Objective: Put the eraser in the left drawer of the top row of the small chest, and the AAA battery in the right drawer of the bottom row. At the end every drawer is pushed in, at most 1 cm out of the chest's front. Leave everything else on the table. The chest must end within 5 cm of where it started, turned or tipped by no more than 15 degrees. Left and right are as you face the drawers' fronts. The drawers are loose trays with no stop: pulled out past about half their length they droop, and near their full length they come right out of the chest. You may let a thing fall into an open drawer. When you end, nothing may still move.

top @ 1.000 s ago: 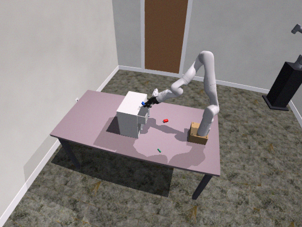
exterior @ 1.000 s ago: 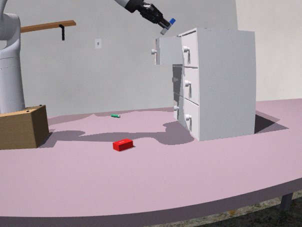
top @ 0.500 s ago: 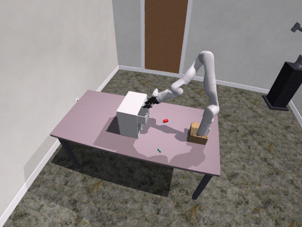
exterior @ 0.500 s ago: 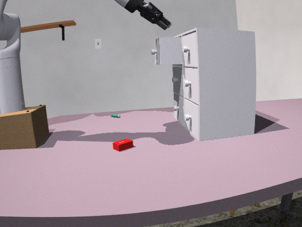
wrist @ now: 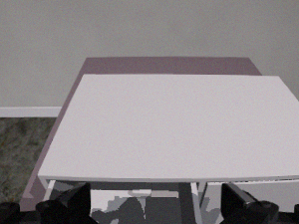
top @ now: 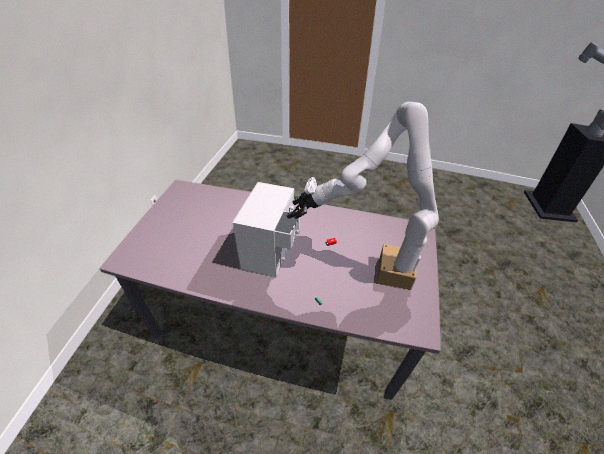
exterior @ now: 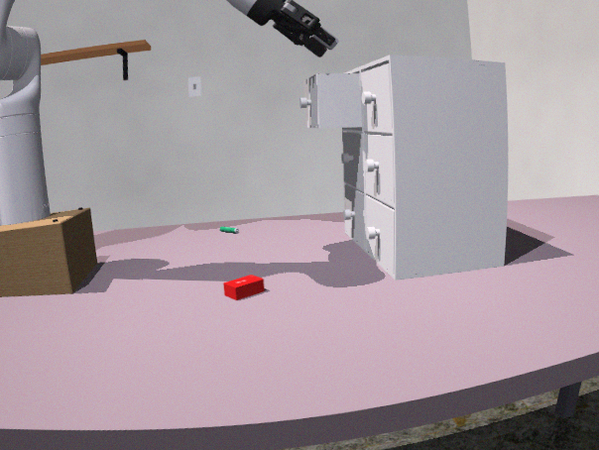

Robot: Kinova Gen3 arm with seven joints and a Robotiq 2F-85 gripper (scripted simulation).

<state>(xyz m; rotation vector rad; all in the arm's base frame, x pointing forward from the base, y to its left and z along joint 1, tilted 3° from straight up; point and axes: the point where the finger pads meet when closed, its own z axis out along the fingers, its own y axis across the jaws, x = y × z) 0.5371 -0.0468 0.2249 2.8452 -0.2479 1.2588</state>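
The white chest (top: 264, 204) (exterior: 448, 164) (wrist: 164, 128) stands upright. Its top-row left drawer (top: 283, 240) (exterior: 339, 101) is pulled partly out and looks level; the other drawer fronts in view look flush. My gripper (top: 295, 212) (exterior: 328, 48) (wrist: 155, 198) is open and empty, tilted down above the open drawer near the chest's top front edge. The wrist view shows part of the drawer's inside, with patches of light and shadow between the fingers. The eraser is not visible in any view; the drawer's floor is partly hidden. The green AAA battery (top: 318, 301) (exterior: 229, 230) lies on the table.
A red box (top: 331, 241) (exterior: 243, 287) lies on the table (top: 200, 215) (exterior: 298, 347) in front of the chest, towards its right side. The arm's wooden base block (top: 396, 277) (exterior: 40, 263) stands opposite the drawer fronts. Round knobs stick out from the fronts.
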